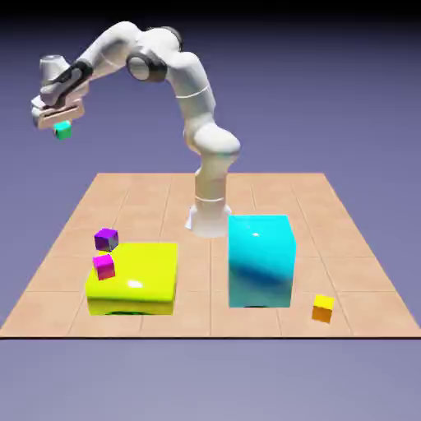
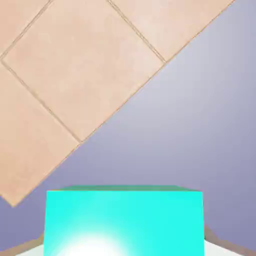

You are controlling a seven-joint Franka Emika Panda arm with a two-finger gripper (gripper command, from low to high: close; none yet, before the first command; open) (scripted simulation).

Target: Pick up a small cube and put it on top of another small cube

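The teal cube [image 1: 63, 130] is hanging high in the air, out past the table's edge on the exterior view's left, with nothing beneath it. The gripper [image 1: 62, 122] is gripping it: the hand view is showing the cube squarely between the fingertips, filling the bottom middle. The arm [image 1: 191, 89] is reaching up and over from its base near the table's middle.

The pick seems done, and the carrying step looks to be in hand. The next move is calling for bringing the cube back over the table [image 1: 210, 322] and lowering it level onto another small cube, before letting go.

Which one is meant cannot be told: the purple cube [image 1: 106, 240] and the magenta cube [image 1: 104, 267] are showing by the yellow block [image 1: 146, 275] toward the table's left edge, and the orange cube [image 1: 322, 310] is sitting near the front right corner, to the right of the big cyan block [image 1: 261, 263].
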